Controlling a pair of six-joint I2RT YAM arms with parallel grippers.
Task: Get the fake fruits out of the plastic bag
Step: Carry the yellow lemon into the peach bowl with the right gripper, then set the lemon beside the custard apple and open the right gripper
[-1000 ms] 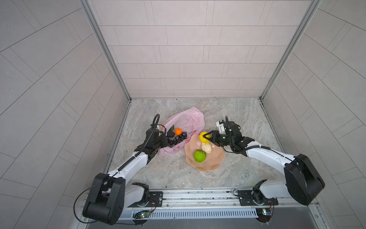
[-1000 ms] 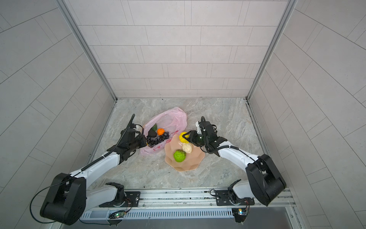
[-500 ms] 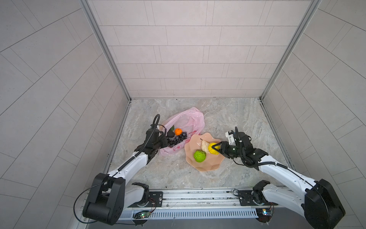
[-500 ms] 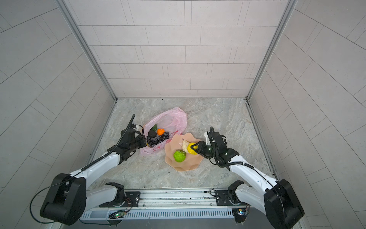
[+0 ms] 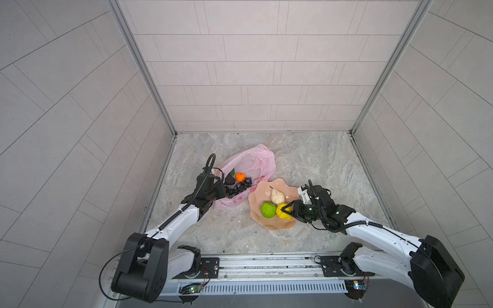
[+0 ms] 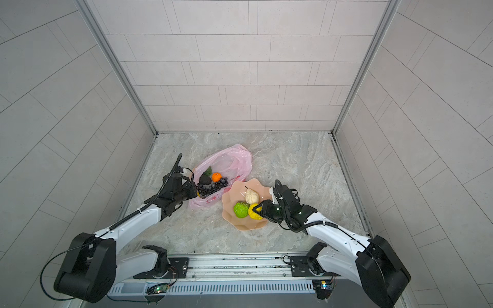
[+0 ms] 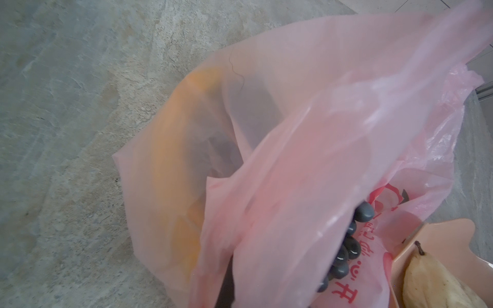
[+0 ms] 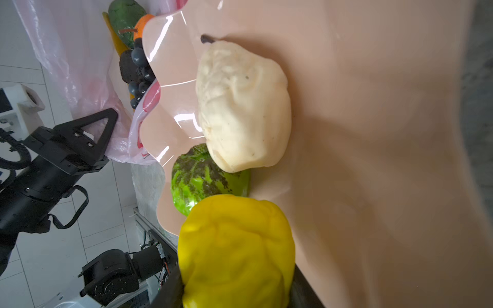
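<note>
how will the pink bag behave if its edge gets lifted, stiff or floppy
Likely floppy: the pink bag is thin, crinkled film, draping where the left gripper pinches it. Probably light itself, but the grape bunch and orange inside should weigh it down and may roll out.

**Both arms extended, both grippers gripping**

Left arm (image 5: 173, 221): rises from lower left of both top views toward centre, forearm stretched out straight. Left gripper (image 5: 222, 186): jaws fully closed, pinching the bag (image 5: 256, 162) edge.

Right arm (image 5: 373, 232): comes in from lower right and reaches left toward centre. Right gripper (image 5: 286, 209): points left, jaws part-way apart, clamped on yellow fruit (image 5: 280, 214).
</note>
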